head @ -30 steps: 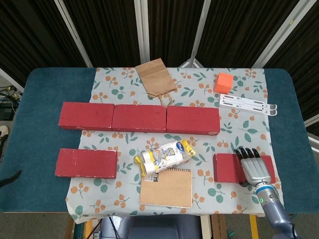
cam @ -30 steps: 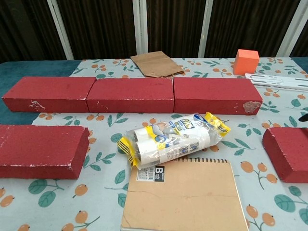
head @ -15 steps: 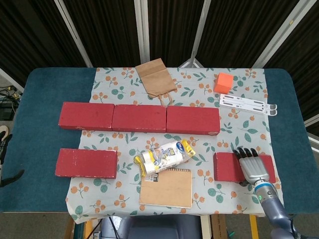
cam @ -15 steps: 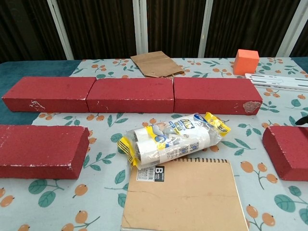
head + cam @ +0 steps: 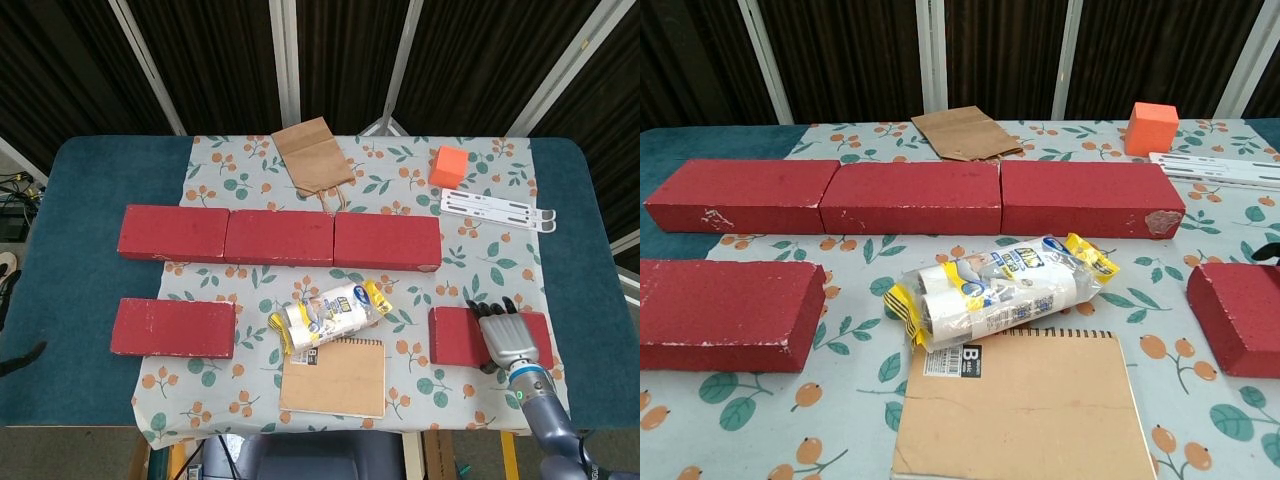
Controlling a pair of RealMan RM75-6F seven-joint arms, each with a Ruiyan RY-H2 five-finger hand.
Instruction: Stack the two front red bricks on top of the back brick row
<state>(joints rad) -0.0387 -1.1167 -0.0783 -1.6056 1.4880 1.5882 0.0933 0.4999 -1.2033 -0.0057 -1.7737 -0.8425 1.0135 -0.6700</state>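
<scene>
The right hand (image 5: 508, 337) lay palm-down on the right half of the front right brick (image 5: 463, 337), its fingers curled over the brick's far edge; whether the thumb gripped the near side could not be determined. In the chest view only dark fingertips (image 5: 1270, 254) showed at the frame's right margin. The left hand's dark fingers showed at the left edge of the head view.

The front right brick was dull red with a speckled, slightly rough top and pale chipped edges, lying flat near the table's front right. The front left brick (image 5: 173, 327), of the same colour and wear, lay flat near the front left, well apart from the first. The back brick row (image 5: 279, 237) comprised three red bricks set end to end, touching, across the middle of the floral cloth (image 5: 250, 172); the rightmost showed a pale scuffed patch on its front right corner in the chest view.

Between the front bricks lay a wrapped package of rolls (image 5: 329, 311) and a spiral notebook (image 5: 334, 376), the package overlapping the notebook's far edge. Behind the row lay a brown paper bag (image 5: 312, 156), an orange cube (image 5: 449, 166) and a white strip (image 5: 497, 210).
</scene>
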